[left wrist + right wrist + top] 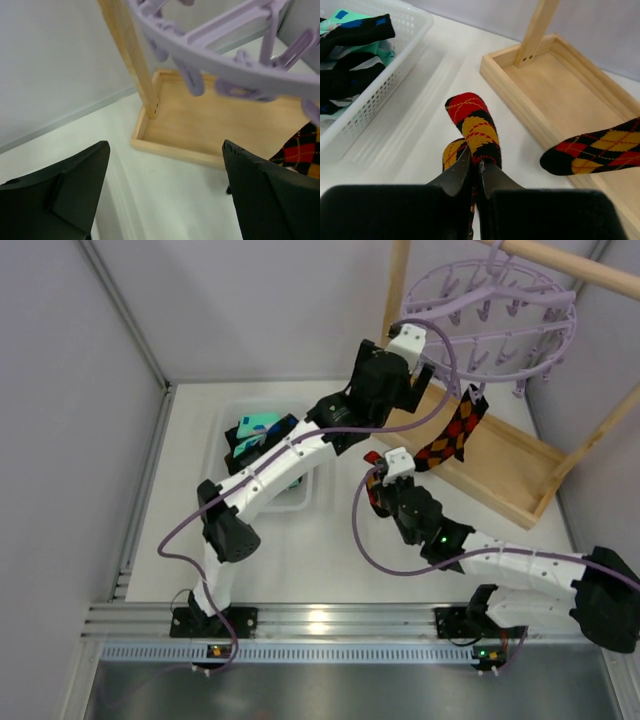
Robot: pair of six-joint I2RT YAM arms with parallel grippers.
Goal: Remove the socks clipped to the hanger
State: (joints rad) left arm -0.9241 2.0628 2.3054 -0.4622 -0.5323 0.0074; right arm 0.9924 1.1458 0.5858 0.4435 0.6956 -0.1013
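Socks: one diamond sock [455, 435] hangs from the lavender hanger [500, 315], upper right of top view, over the wooden tray [505, 475]. Second diamond sock [472, 125] is pinched tight in the right gripper [474, 164], bottom centre of its wrist view. Left gripper [165, 150] is spread wide, holding nothing, under the hanger rim. Other socks [350, 40] sit in the white basket [395, 65], upper left.

Lighting: bright, even, diffused from above. Soft shadows are cast on the white tabletop [300, 552]. Glare is noted on the silver aluminium rail [320, 619]. The round lavender plastic hanger [210, 55] is rendered blurred at close range.
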